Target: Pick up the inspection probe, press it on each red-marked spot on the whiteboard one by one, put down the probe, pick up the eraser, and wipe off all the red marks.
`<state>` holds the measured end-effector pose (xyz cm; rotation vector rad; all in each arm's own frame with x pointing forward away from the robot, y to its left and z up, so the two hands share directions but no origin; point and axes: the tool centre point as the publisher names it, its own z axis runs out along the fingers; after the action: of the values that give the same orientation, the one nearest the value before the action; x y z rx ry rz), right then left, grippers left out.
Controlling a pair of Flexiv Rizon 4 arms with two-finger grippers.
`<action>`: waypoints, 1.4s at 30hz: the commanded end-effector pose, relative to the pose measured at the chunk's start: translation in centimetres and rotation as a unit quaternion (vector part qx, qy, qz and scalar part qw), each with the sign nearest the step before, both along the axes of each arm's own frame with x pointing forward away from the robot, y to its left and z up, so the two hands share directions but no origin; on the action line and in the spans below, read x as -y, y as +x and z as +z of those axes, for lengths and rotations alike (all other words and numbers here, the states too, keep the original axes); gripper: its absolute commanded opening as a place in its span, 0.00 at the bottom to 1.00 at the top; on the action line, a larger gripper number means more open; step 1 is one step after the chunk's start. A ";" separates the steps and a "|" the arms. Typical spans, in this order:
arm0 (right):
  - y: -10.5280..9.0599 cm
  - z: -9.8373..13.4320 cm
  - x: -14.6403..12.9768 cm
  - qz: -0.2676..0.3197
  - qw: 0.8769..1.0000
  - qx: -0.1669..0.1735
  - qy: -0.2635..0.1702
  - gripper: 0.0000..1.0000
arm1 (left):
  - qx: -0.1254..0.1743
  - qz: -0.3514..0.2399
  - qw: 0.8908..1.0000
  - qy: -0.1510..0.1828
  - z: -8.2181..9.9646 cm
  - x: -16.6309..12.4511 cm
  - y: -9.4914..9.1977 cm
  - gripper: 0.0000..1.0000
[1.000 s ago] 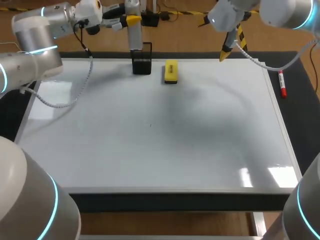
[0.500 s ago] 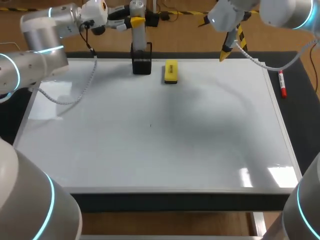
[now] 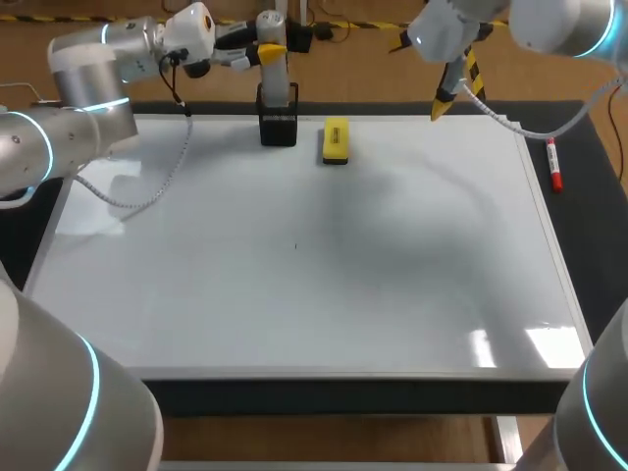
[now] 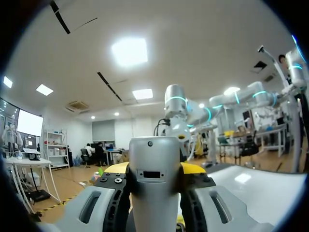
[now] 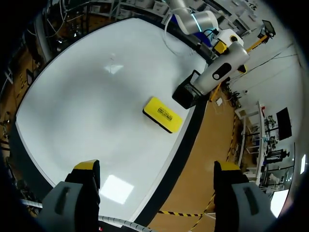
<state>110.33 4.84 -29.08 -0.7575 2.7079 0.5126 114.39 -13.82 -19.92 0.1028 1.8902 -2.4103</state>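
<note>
Evidently my left claw (image 3: 263,47) is gripping the inspection probe (image 3: 275,77) upright, probably so its foot seats in the black holder (image 3: 279,128) at the whiteboard's (image 3: 324,294) far edge, just beside the yellow eraser (image 3: 336,140). My right claw (image 5: 157,169) is hanging open, well apart. Since a second ago, the left arm is carrying the inspection probe down into the holder.

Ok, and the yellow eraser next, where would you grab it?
Probably across its two long sides at mid-length, from straight above: the eraser lies flat on the whiteboard, a narrow block. The black holder stands near one long side, so watch that finger.
</note>
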 end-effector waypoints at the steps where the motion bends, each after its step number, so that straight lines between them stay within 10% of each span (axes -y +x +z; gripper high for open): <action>1: 0.0 0.1 0.0 0.001 1.000 -0.001 -0.002 1.00 | -0.003 -0.019 1.000 -0.001 -1.1 0.0 0.8 0.00; 38: 0.0 0.1 0.0 0.001 1.000 -0.001 -0.002 1.00 | -0.026 -0.015 1.000 0.003 -6.0 0.2 1.0 0.00; 40: 0.0 0.1 0.0 0.001 1.000 -0.001 -0.002 1.00 | -0.026 -0.016 1.000 0.004 -6.0 0.2 1.0 0.16; 42: 0.0 0.1 0.0 0.001 1.000 -0.001 -0.002 1.00 | -0.026 -0.017 0.999 0.004 -6.0 0.2 1.0 0.63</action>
<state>110.32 4.84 -29.08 -0.7574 2.7080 0.5120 115.03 -14.02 -25.97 0.0632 1.9321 -2.4445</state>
